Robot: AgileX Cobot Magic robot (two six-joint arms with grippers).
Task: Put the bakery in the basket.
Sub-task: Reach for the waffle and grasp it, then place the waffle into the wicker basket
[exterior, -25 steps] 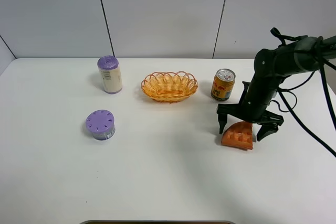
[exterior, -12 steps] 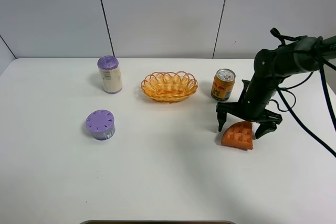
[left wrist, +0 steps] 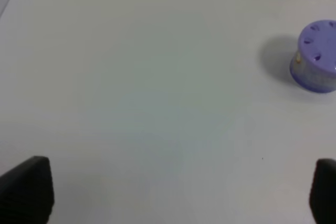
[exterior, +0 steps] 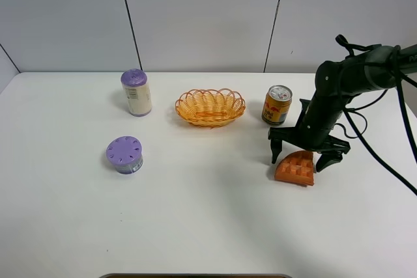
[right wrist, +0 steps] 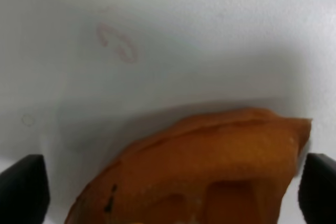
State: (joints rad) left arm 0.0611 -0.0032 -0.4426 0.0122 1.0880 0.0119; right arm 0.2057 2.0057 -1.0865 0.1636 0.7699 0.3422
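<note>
The bakery (exterior: 296,168), an orange-brown wedge with a grid top, lies on the white table at the right. My right gripper (exterior: 303,157) is open and straddles it from above, one finger on each side. In the right wrist view the bakery (right wrist: 210,166) fills the lower part of the picture between the two dark fingertips (right wrist: 23,187). The orange-yellow wicker basket (exterior: 210,107) stands empty at the middle back, to the left of the bakery. My left gripper (left wrist: 168,190) is open over bare table; the arm is out of the exterior high view.
A gold-red drink can (exterior: 277,105) stands just behind my right gripper. A tall purple-lidded container (exterior: 136,92) stands at the back left. A low purple-lidded container (exterior: 124,154) sits in front of it and shows in the left wrist view (left wrist: 315,59).
My right gripper has shifted very slightly on the level over the bakery between a second ago and half a second ago, then held still. Nothing else moved.
</note>
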